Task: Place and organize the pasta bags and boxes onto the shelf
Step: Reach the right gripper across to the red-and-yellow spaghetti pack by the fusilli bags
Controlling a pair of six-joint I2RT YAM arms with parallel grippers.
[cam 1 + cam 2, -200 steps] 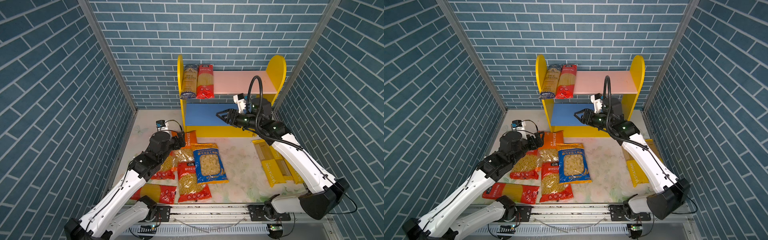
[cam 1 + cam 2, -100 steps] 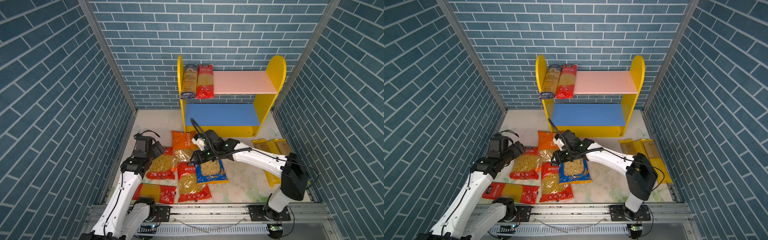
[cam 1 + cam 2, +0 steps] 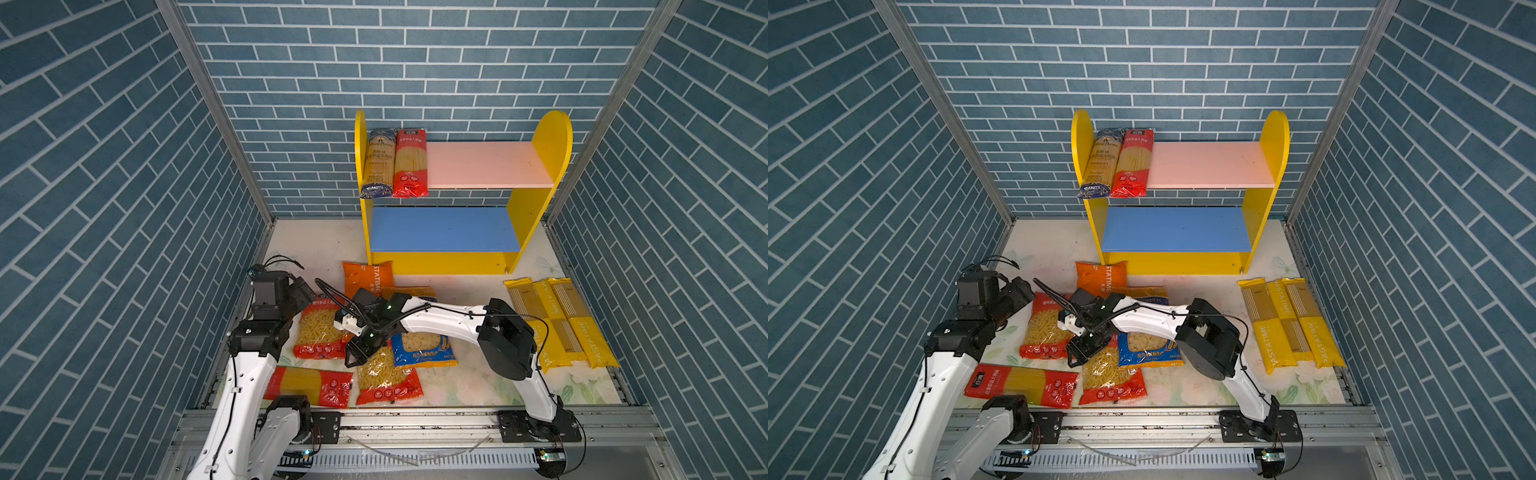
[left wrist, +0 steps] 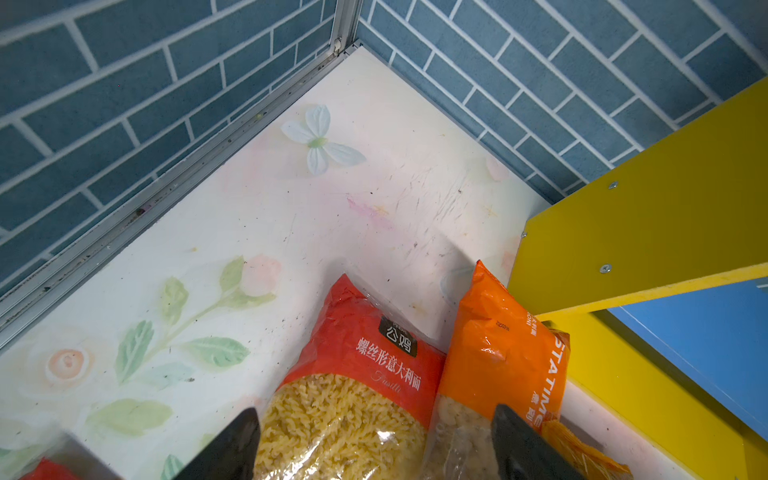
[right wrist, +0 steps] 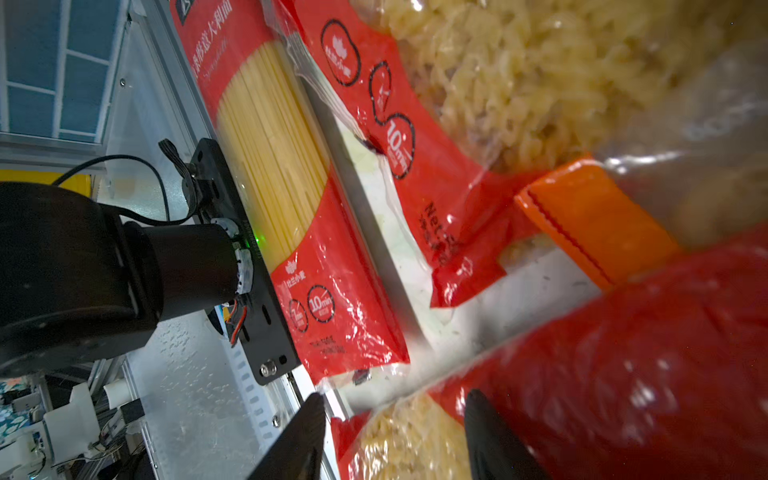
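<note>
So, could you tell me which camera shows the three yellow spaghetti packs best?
A top view: the three yellow spaghetti packs lie uncovered, side by side. Both top views show them; neither wrist view does.

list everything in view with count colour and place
shelf: 1, yellow sides, pink and blue boards, back wall
blue pack: 1, dark blue, pink board's left end
red packs: 2, red, one beside the blue pack, one crosswise front left
yellow packs: 3, yellow, side by side, table's right
orange bag: 1, orange, before the shelf
red bags: 2, red, left and front middle
blue-yellow bag: 1, blue and yellow, middle
table: 1, pale floral, under all
walls: 3, blue brick, around the table
left arm: 1, white, left, jaws open by the left red bag
right arm: 1, white, across the middle, jaws open at the front red bag
</note>
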